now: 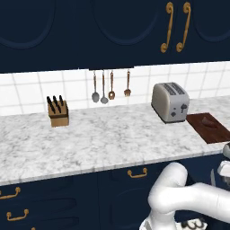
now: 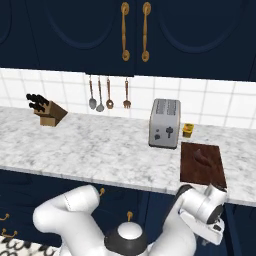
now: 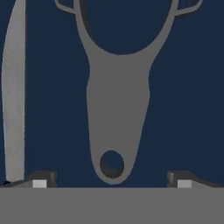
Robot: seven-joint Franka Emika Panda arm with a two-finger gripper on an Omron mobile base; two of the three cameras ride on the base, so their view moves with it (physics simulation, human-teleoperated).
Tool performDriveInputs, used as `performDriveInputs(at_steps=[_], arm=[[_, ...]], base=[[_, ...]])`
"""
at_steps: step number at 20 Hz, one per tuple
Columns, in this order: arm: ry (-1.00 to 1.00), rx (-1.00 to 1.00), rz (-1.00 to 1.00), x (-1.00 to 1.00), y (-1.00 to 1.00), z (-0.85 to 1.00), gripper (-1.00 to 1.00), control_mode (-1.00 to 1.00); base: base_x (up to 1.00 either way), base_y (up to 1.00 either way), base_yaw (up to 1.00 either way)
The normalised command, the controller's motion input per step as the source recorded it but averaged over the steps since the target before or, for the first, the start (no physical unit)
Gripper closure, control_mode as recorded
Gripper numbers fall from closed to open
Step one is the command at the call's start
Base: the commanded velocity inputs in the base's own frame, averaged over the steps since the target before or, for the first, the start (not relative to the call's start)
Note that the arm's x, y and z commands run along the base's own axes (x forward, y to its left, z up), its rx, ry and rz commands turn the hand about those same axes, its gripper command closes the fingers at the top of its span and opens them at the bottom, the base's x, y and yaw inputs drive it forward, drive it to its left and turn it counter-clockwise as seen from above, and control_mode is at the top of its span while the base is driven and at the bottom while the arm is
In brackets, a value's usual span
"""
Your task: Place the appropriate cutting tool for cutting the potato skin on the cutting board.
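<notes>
My hand camera looks down on a grey peeler [image 3: 117, 109] lying on dark blue, between my fingers [image 3: 40, 180], which are spread wide and touching nothing. Beside it lies a knife blade [image 3: 13, 92]. The cutting board [image 2: 202, 162] sits at the worktop's [image 2: 90, 147] right end beside the toaster [image 2: 164, 123], the potato [image 2: 202, 158] on it.

I see a grey peeler [image 3: 116, 113] between my jaws; its top is cut off.
</notes>
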Motion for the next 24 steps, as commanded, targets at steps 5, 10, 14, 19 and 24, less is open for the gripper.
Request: performDriveInputs(at_steps=[5,10,14,19,24], arm=[[0.00,-0.04,0.00,0.03,0.00,-0.20,-1.00,-1.00],[0.00,-0.08,0.00,0.00,0.12,-0.25,1.00,-1.00],[0.00,-0.05,0.00,0.00,0.45,-0.32,1.00,-1.00],[-0.05,0.00,0.00,-0.04,0.39,-0.04,1.00,-1.00],[-0.09,0.00,-0.01,-0.70,0.04,0.46,1.00,-1.00]], base=[[0.00,0.00,0.00],[0.00,0.00,0.00],[0.00,0.00,0.00],[0.00,0.00,0.00],[0.00,0.00,0.00]])
